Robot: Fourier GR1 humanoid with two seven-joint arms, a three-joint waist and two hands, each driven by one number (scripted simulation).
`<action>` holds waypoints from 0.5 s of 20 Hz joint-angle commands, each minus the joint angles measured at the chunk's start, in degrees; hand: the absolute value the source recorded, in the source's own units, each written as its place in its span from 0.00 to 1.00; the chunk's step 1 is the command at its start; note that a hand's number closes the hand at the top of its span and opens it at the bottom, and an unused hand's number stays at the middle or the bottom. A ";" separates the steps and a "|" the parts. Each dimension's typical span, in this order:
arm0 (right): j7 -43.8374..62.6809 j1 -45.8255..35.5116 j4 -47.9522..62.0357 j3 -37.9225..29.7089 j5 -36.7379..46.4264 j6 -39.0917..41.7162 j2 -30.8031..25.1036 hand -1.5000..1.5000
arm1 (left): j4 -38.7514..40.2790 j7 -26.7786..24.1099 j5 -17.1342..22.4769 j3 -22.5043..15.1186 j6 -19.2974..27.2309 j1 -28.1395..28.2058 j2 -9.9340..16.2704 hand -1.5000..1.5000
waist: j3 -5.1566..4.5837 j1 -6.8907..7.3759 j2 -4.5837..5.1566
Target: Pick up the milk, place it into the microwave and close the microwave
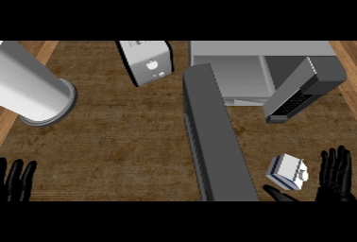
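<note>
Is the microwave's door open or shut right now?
Open. The microwave shows its bare inside, and its door swings out toward the robot, left of the milk.

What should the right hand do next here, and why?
Probably close the right hand sideways around the milk carton. The carton stands on the counter just beside the open palm, not yet held, and the microwave already has its door swung open.

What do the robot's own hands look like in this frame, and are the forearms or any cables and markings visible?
Both the left hand and the right hand are plain black, with slim, separate fingers; the right one's thumb shows too. No cables, markings or sleeves can be seen. The forearms are out of view below the lower edge.
</note>
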 commanded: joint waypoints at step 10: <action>-11.45 -3.50 15.43 -6.53 -2.24 8.42 -3.42 0.00 | -1.93 -0.31 2.41 2.61 -3.73 3.71 0.63 0.00 | -0.01 0.22 0.01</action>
